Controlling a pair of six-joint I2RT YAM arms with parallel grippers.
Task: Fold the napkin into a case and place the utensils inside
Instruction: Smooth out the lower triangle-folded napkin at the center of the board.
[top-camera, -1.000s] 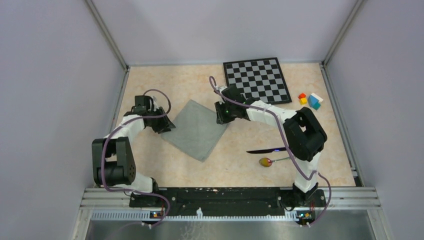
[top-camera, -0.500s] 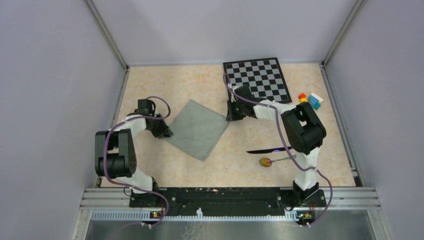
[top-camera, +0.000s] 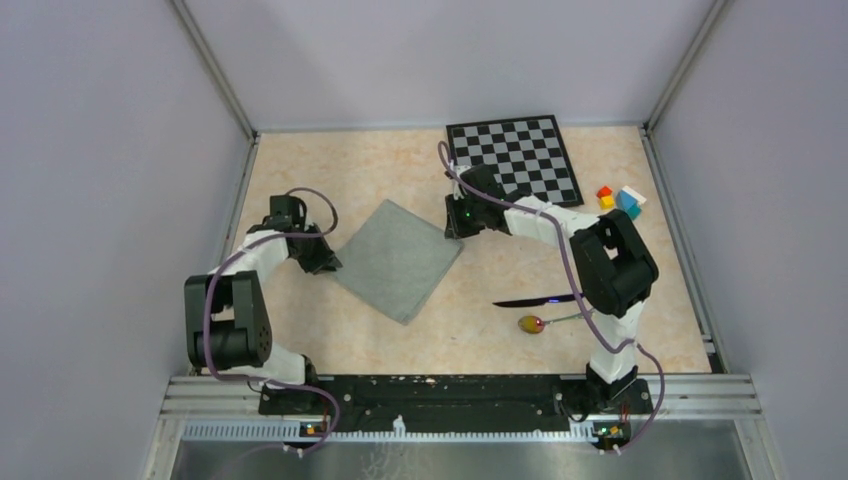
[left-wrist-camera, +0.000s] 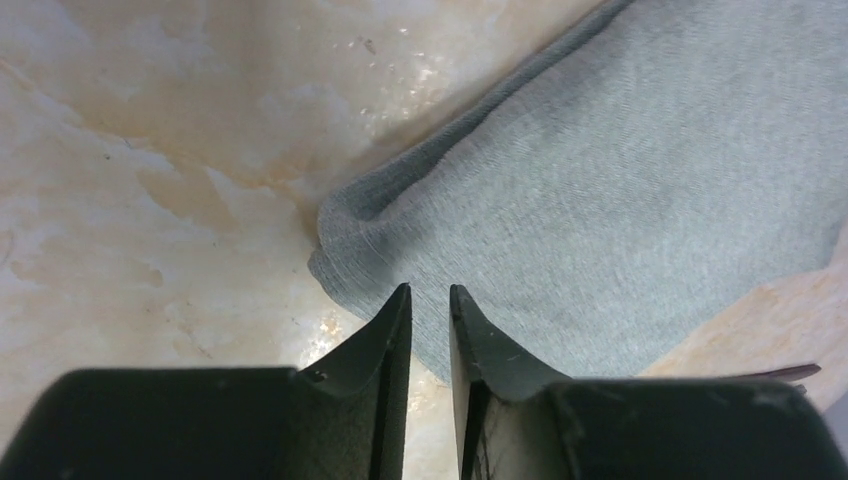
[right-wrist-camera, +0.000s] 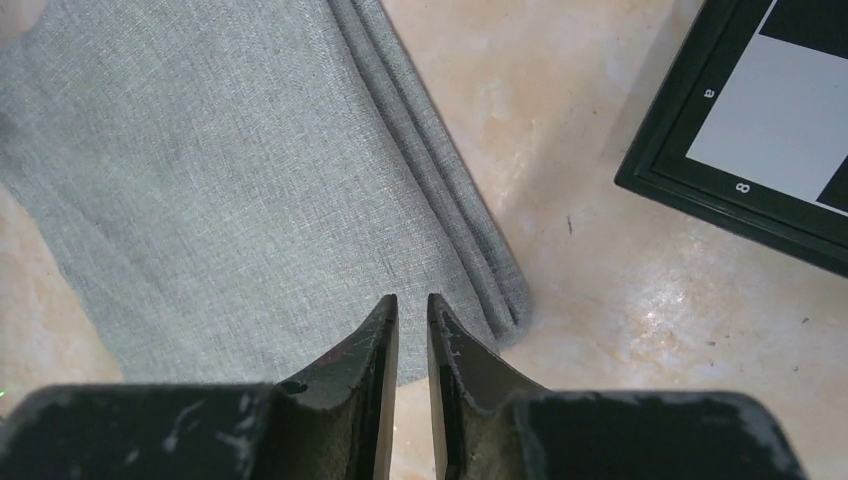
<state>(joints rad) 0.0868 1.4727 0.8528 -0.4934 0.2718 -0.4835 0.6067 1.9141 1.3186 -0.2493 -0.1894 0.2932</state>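
Napkin (top-camera: 398, 258) lies flat on the table (top-camera: 330, 170), left of centre. It is turned so that one corner points at the far edge and one at the near edge. The left gripper (top-camera: 330, 264) is down at its left corner and the right gripper (top-camera: 453, 229) at its right corner, each arm reaching in from its own side.

In the left wrist view the fingers (left-wrist-camera: 390, 340) stand only a narrow slit apart, over the cloth just inside the corner. The cloth beside them is rucked into a small raised fold. In the right wrist view the fingers (right-wrist-camera: 372, 345) are likewise nearly together, with cloth beneath the tips, close to the corner. The napkin edge running away from them shows several stacked layers.

The chessboard (top-camera: 515, 160) sits at the far edge, right of centre, near that right corner but apart from the napkin.

The knife (top-camera: 530, 300) lies well to the right of the napkin, toward the near right corner, its tip pointing left. The spoon (top-camera: 535, 323) lies just beside it on the near side, bowl to the left.

A cluster of blocks (top-camera: 620, 200) sits near the right edge, just right of the chessboard.
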